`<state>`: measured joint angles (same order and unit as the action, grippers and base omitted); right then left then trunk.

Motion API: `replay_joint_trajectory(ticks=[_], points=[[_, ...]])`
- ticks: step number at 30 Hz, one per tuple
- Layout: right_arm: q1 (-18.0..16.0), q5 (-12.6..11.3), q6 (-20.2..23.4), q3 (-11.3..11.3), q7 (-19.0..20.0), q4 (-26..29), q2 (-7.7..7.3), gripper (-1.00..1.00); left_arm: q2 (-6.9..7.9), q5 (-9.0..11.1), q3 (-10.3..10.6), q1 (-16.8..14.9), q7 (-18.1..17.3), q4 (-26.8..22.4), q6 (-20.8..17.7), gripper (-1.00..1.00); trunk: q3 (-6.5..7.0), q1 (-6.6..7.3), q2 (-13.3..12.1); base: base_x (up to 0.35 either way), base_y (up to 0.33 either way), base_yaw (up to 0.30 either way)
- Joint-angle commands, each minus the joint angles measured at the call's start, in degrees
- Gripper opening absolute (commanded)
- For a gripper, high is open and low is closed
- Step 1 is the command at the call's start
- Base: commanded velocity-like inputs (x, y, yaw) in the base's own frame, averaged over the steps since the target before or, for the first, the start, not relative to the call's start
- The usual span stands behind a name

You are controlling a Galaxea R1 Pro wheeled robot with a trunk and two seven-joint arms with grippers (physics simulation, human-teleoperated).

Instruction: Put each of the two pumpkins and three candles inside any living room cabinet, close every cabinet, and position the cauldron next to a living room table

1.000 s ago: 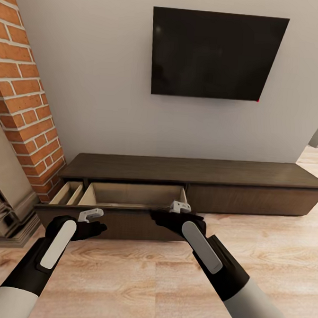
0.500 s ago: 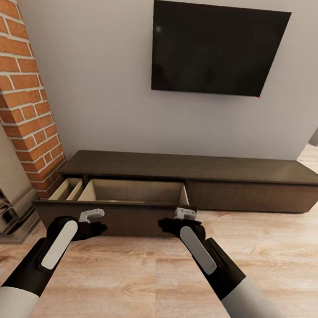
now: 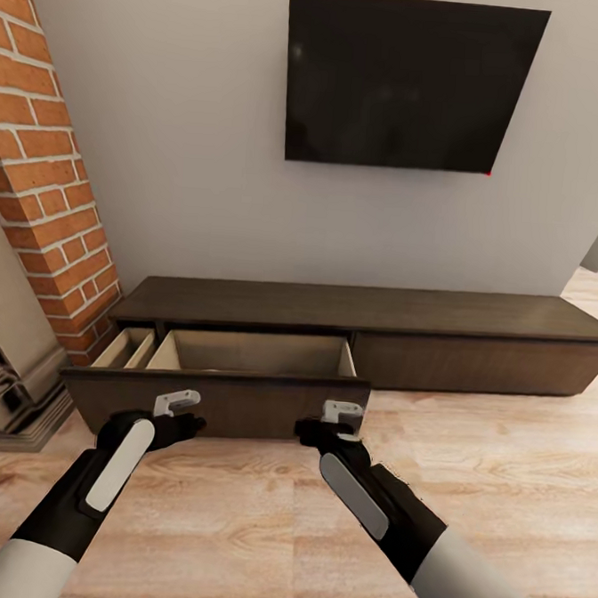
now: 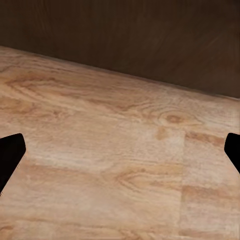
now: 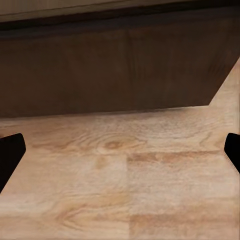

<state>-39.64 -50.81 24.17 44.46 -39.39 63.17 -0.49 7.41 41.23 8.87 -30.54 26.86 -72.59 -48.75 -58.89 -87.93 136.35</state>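
Drawers of the cabinet [image 3: 369, 315] stand pulled out ahead of me at twelve o'clock: a wide one [image 3: 250, 354] with a pale beige inside, and a narrow one [image 3: 126, 349] beside it at eleven. Their dark-brown wooden front [image 3: 220, 402] is flat and without handles, and it stands between my arms and the drawer interior. What I can see of the beige interiors is bare but for the top of something pale just showing behind the wide drawer's front edge. Brick column [image 3: 50, 166] rises at ten o'clock with rough red blocks and pale mortar, and a grey stone hearth base [image 3: 7, 386] sits below it at nine. Black flat television [image 3: 412, 79] hangs on the smooth grey wall [image 3: 193, 149] above the console. The floor [image 3: 500, 491] is light wood plank with a swirling grain.

My left gripper [image 3: 177, 404] hangs low just before the drawer front at eleven, and my right gripper [image 3: 342, 412] at one o'clock by the front's right corner. In each wrist view the black fingertips [image 4: 9, 155] [image 5: 10, 152] sit far apart at the edges with only floor and dark wood between them, so both are spread wide and empty.

Since a second ago my right gripper has come off the drawer's top edge and drawn back toward me, now below that edge. The left has barely shifted. The whole view has tilted down a little.
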Motion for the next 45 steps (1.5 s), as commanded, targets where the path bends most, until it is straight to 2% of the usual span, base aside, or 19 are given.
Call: replay_joint_trajectory(ticks=[1, 6, 11, 18, 21, 25, 29, 31, 33, 45], points=[[-0.1, -0.2, -0.1, 0.7, -0.4, 0.0, -0.05, 1.0, 0.06, 0.4, 0.3, 0.0, 0.6, 0.0, 0.3, 1.0, -0.24, -0.21, 0.4, 0.0, 0.0, 0.0], [-0.1, 0.3, -3.1, 6.7, -0.4, -0.9, -0.04, 1.0, -0.28, -3.4, 1.3, 0.0, 0.1, 1.7, 3.9, 1.0, -1.14, -1.31, 2.4, 0.0, 0.0, 0.0], [-0.1, 0.4, -8.5, 9.6, -0.4, -1.5, -0.1, 1.0, -0.19, -4.7, 2.2, 0.0, 0.0, 3.1, 7.1, 1.0, -2.03, -2.41, 4.5, 0.0, 0.0, 0.0], [-0.1, 1.0, -11.9, 10.1, -0.4, -2.1, -0.11, 1.0, 0.0, -4.9, 3.7, 0.1, -0.2, 3.3, 9.9, 1.0, -3.33, -3.77, 6.9, 0.0, 0.0, 0.0], [-0.1, 3.5, -14.7, 10.2, -0.4, -3.9, -0.06, 1.0, 0.12, -5.2, 5.9, 0.2, -0.3, 3.3, 13.4, 1.0, -3.99, -3.84, 6.9, 0.0, 0.0, 0.0], [-0.1, 5.9, -15.8, 10.1, -0.5, -5.9, -0.04, 1.0, 0.21, -6.5, 7.8, 0.4, -1.6, 3.1, 16.5, 1.0, -4.88, -3.95, 7.0, 0.0, 0.0, 0.0], [-0.1, 6.2, -16.0, 10.1, -0.5, -6.2, -0.04, 1.0, 0.23, -8.4, 8.1, 1.4, -3.8, 2.7, 17.3, 1.0, -5.77, -4.05, 7.0, 0.0, 0.0, 0.0], [-0.1, 6.3, -16.6, 10.1, -0.5, -6.3, -0.04, 1.0, 0.24, -10.3, 8.2, 2.1, -5.7, 2.0, 18.5, 1.0, -6.21, -4.1, 7.1, 0.0, 0.0, 0.0], [-0.1, 6.3, -17.3, 10.1, -0.5, -6.3, -0.04, 1.0, 0.24, -11.2, 8.2, 2.6, -6.8, 1.8, 19.5, 1.0, -6.65, -4.15, 7.1, 0.0, 0.0, 0.0], [-0.1, 6.3, -18.9, 10.1, -1.0, -6.5, -0.04, 1.0, 0.7, -12.0, 8.3, 4.6, -7.7, 0.1, 23.8, 1.0, -9.31, -4.46, 7.3, 0.0, 0.0, 0.0]])
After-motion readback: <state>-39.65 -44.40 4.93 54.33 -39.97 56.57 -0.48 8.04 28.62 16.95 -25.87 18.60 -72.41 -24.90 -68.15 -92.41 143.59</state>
